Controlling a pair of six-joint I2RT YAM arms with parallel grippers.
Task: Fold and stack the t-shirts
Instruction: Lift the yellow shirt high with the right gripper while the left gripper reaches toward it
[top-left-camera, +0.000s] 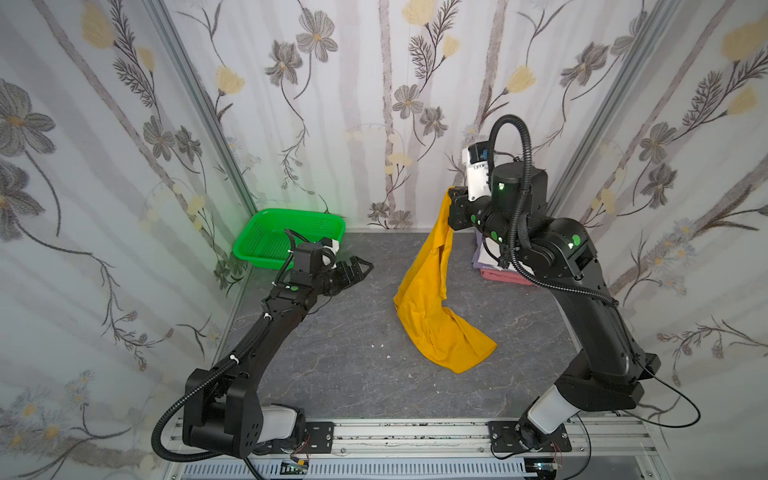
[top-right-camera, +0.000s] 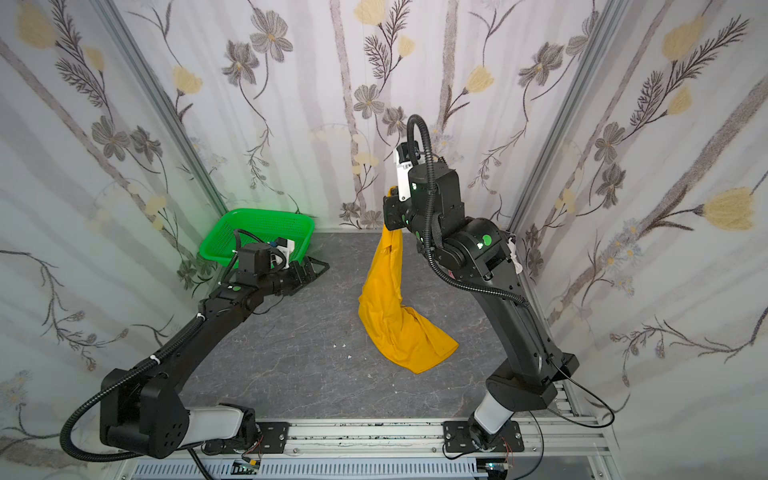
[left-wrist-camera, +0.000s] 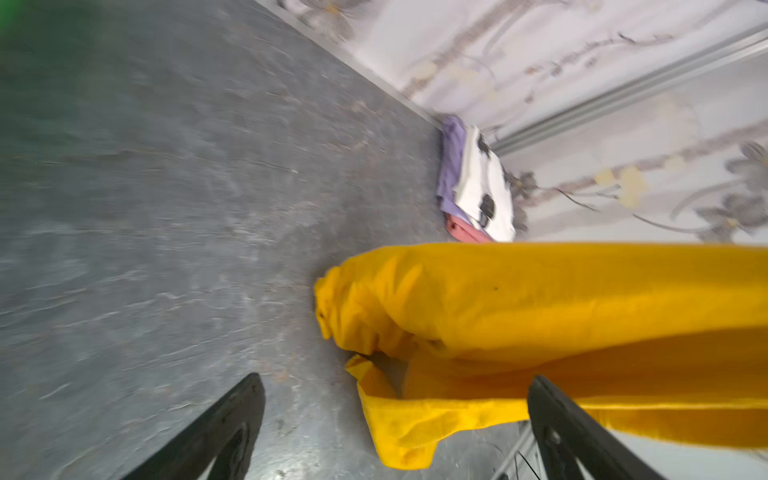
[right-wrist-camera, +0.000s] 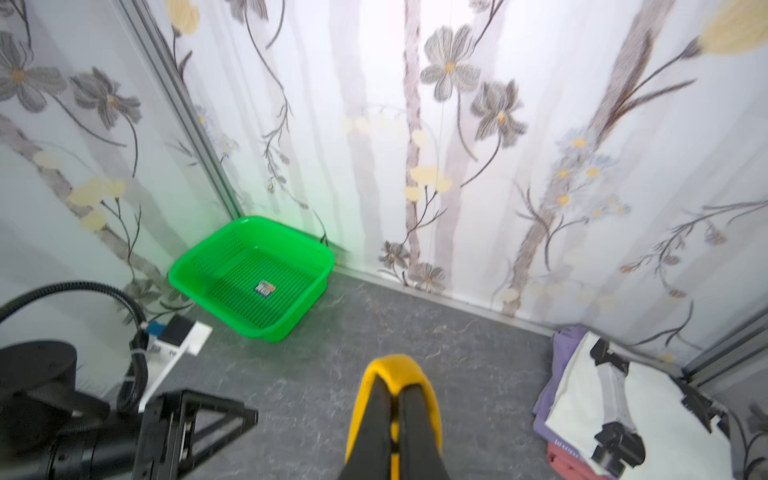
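Yellow t-shirt (top-left-camera: 428, 316) clamped in right tool (right-wrist-camera: 395, 395), left tool (top-left-camera: 358, 268) spread wide, empty

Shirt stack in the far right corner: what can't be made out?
- Stack: the right arm covers most of it in both top views.
- Pink shirt: only an edge shows under the others, right wrist view; frame cuts it.
- White shirt: print blurred in left wrist view.

Floral curtain walls (top-left-camera: 353, 104), grey marbled floor (top-left-camera: 332, 374)
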